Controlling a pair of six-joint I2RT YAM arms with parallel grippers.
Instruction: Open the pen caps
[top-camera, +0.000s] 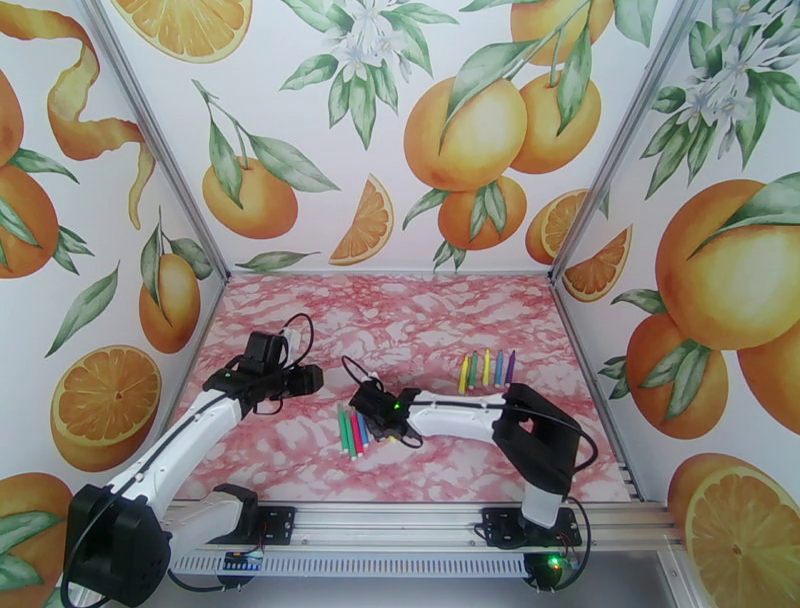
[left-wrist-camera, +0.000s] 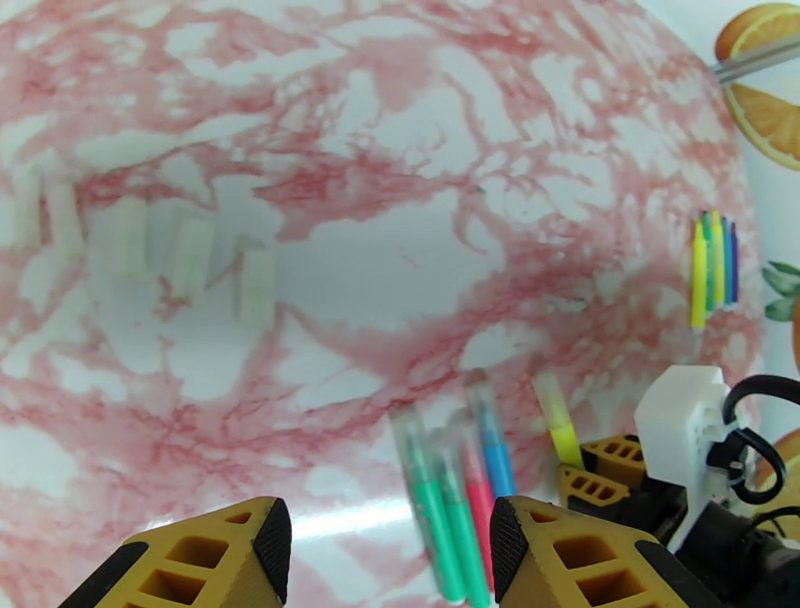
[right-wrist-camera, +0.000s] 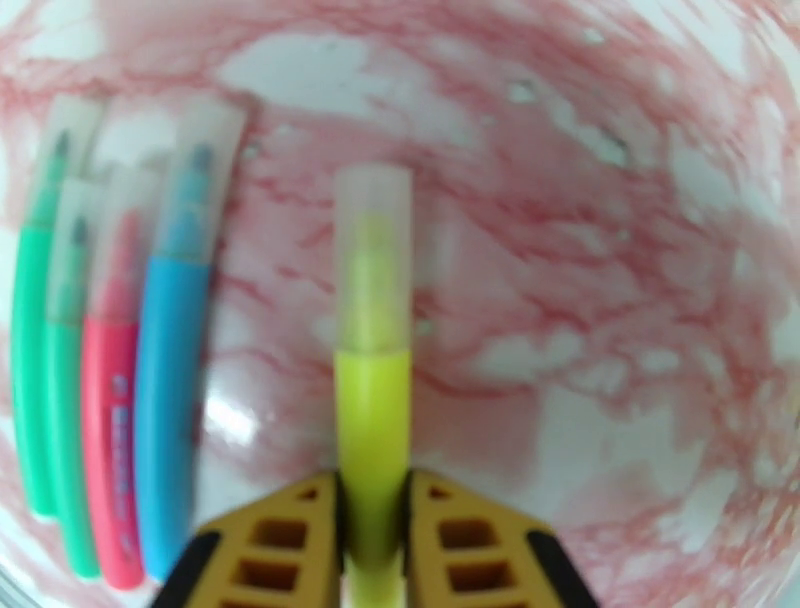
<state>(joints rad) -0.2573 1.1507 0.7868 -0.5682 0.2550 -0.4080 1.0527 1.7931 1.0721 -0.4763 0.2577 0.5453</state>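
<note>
Right gripper (right-wrist-camera: 373, 505) jaws clamped on the yellow pen (right-wrist-camera: 372, 400) at its barrel. Its clear cap (right-wrist-camera: 373, 250) is on and points away from the wrist. The pen is at table (top-camera: 420, 320) centre, towards the near edge; can't tell if it touches the surface.

Just left of it, four pens (right-wrist-camera: 165, 380) lie side by side on the table: green, green, red, blue, all capped.

Left gripper (left-wrist-camera: 390, 555) jaws apart, nothing between them. It hangs above the table left of centre, aimed at that row.

Five pens (top-camera: 487, 368) form a second row, right of centre and well apart from the first: yellow, green, yellow, blue, purple. Can't tell whether those are capped.

Left wrist view also has five pale translucent pieces (left-wrist-camera: 257, 285) on the table, too blurred to identify.
</note>
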